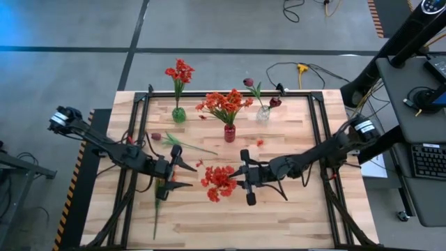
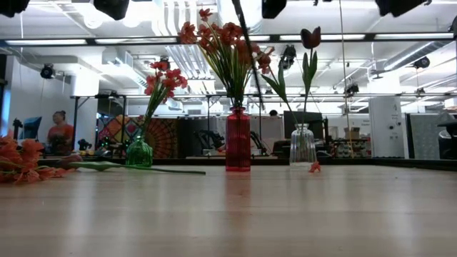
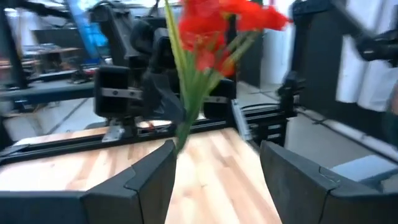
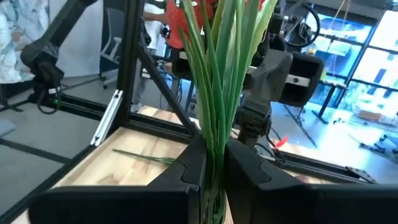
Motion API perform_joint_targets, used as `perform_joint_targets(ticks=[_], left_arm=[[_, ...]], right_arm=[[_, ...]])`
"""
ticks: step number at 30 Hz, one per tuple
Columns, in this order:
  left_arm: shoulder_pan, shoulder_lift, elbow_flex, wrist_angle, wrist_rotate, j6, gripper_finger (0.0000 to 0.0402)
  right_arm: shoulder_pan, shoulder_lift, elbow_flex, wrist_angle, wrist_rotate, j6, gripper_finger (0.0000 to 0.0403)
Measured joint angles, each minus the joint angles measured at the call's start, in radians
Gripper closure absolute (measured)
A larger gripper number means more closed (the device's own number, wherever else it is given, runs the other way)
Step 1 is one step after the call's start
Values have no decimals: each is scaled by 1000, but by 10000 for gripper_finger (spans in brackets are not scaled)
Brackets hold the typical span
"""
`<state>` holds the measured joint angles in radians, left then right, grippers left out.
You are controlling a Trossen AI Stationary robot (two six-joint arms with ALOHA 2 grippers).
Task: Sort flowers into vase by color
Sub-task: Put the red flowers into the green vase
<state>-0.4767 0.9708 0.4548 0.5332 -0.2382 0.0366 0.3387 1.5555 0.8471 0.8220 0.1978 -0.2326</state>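
Note:
My right gripper [image 1: 238, 176] is shut on a bunch of red flowers [image 1: 219, 183] above the middle of the table. Their green stalks [image 4: 217, 74] rise past its fingers. My left gripper [image 1: 189, 176] stands open just left of the bunch and points level at it; the flowers [image 3: 211, 43] show beyond its fingers, untouched. At the back, a green vase [image 1: 179, 114] holds red blooms, a red vase [image 1: 229, 132] orange-red ones, and a clear vase [image 1: 263, 113] dark maroon ones. One maroon flower [image 1: 171, 140] lies flat on the table. My right gripper pinches several green stalks [image 4: 214, 146] together between its two fingers, low on the bunch. The fingers come level from the table's right and lie across the stalks. The bunch stands nearly upright, blooms up and leaning toward my left gripper; its lower ends are hidden.
A loose green stalk [image 1: 155, 215] lies near the front left. Red petals [image 1: 259, 142] are scattered on the wood. A black frame [image 1: 317, 139] runs around the table top. The front right of the table holds nothing that shows.

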Motion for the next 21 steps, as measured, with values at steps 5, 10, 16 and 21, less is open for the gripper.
perform_joint_targets(ticks=[5, 10, 16, 21], left_arm=[[2, 78, 59, -14, -169, 12, 187], [7, 139, 93, -11, -171, 49, 187], [55, 196, 124, 47, -173, 60, 187], [86, 256, 151, 61, -173, 56, 186]], right_arm=[[-40, 43, 0, 118, -91, -4, 369], [-88, 46, 0, 149, -200, -5, 369], [-117, 50, 5, 157, -206, -22, 369], [-117, 50, 9, 157, -202, -52, 369]])
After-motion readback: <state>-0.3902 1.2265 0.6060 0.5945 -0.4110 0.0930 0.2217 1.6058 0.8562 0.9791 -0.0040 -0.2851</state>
